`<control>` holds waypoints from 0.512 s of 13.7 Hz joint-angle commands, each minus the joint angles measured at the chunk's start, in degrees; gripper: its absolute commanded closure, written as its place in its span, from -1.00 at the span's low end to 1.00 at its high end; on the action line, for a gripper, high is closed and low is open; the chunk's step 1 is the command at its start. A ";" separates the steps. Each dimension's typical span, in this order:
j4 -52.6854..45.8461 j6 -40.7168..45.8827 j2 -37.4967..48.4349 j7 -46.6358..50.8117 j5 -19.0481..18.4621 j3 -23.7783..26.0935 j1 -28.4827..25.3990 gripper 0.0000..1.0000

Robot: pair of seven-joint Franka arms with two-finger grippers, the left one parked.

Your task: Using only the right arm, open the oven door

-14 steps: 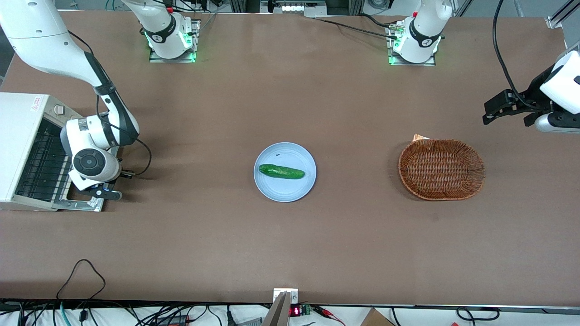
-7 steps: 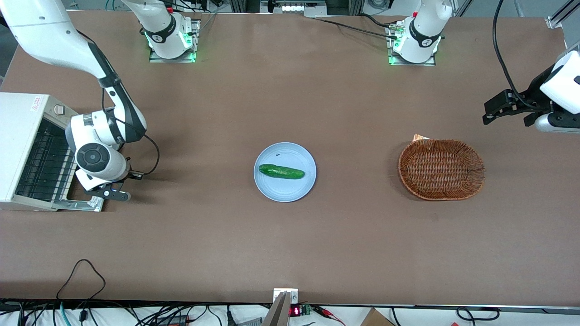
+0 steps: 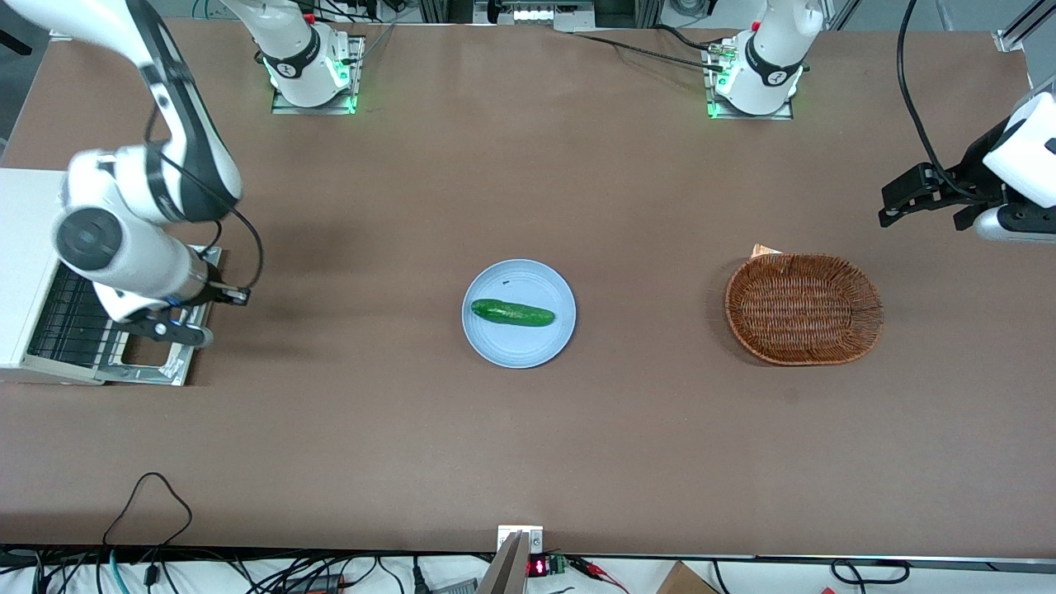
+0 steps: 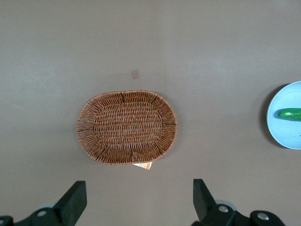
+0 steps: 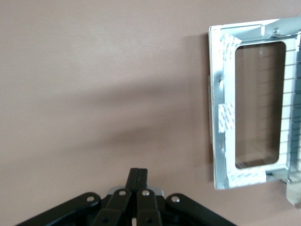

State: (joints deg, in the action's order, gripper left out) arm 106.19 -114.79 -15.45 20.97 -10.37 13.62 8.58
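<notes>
Silver inner face: the oven door (image 5: 254,106) lies flat on the brown table (image 3: 528,429), shiny side up, dark glass window showing the table through it.
Oven: the oven (image 3: 37,280) sits at the working arm's end of the table, cavity open, wire rack exposed.
Change: a second ago the right arm (image 3: 124,231) had its wrist low against the door's free edge; now it has lifted and swung up over the oven front, clear of the door.
Gripper: the gripper (image 5: 138,181) hangs above bare table just beside the door, fingers pressed together, nothing held.
Contact: none visible between gripper and door.
Door since then: same flat position in the front view.
Reading: door looks fully down; task not done yet, arm repositioning.
Bystanders: cucumber (image 3: 512,313) on blue plate (image 3: 519,351), wicker basket (image 3: 803,308), well apart from the oven.
</notes>
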 commanded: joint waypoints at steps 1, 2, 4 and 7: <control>0.43 3.59 6.11 -2.77 5.60 0.00 0.29 0.96; -0.01 5.00 7.61 -4.43 7.54 -0.17 0.29 0.96; -1.59 8.59 10.16 -7.78 9.49 -1.13 0.38 0.96; -3.79 14.22 13.15 -11.21 9.85 -1.67 0.47 0.70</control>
State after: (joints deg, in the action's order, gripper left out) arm 103.64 -103.93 -4.13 12.35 -1.92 12.19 8.74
